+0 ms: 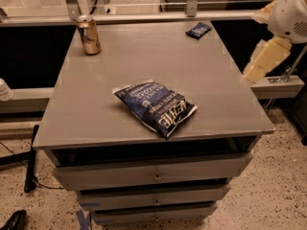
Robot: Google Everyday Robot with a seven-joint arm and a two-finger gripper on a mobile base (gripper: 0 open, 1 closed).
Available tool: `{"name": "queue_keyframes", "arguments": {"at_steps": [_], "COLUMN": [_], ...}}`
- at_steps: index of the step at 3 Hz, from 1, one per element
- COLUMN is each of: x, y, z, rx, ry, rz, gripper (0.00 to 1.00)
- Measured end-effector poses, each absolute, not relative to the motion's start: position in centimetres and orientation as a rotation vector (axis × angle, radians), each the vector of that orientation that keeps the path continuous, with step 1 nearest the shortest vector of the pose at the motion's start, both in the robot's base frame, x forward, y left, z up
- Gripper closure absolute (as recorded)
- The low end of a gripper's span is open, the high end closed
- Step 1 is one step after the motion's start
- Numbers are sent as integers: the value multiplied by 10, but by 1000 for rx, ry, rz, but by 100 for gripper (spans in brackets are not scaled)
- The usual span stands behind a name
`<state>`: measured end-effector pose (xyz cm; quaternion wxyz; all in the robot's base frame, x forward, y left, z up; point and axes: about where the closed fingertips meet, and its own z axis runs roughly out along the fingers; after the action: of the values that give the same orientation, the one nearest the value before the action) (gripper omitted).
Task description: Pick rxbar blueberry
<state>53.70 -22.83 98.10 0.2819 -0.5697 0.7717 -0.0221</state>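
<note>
**Step in hand: approach (pre-grasp).** The claw [266, 56] hangs off the table's [144, 61] right edge, clear of the top and touching nothing. Open/closed state: fully open. Nothing is seen in its hold.

**Target position.** The rxbar blueberry [198, 30] lies up and to the left of the claw in the camera view, near the table's far right corner and close to the back edge. It is well apart from the claw. No object stands between the two.

**Target appearance.** Small, flat, rectangular wrapper, dark navy w/ faint light print. Lies flat on the table, turned slightly askew to the back edge. Probably thin and light, so a low grasp is likely needed.

**Other items, ref. claw.**
- Blue-and-white chip bag [156, 107]: left of the claw and nearer the front edge, much larger than the bar. Not the target.
- Drink can [89, 35]: far left of the claw, upright, at the far left corner.
- Drawers [153, 176]: below the table top, shut.

**Next move calls for:** bring the claw in over the table toward the far right corner, centre it above the bar, align w/ the bar's short axis, then descend to the surface.
</note>
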Motion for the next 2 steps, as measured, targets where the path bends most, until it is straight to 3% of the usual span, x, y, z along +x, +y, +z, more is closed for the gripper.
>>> {"name": "queue_keyframes", "arguments": {"at_steps": [2], "x": [640], "y": [-216], "z": [986], "rx": [-1162], "ry": [1929], "rz": [140], "gripper": [0]}}
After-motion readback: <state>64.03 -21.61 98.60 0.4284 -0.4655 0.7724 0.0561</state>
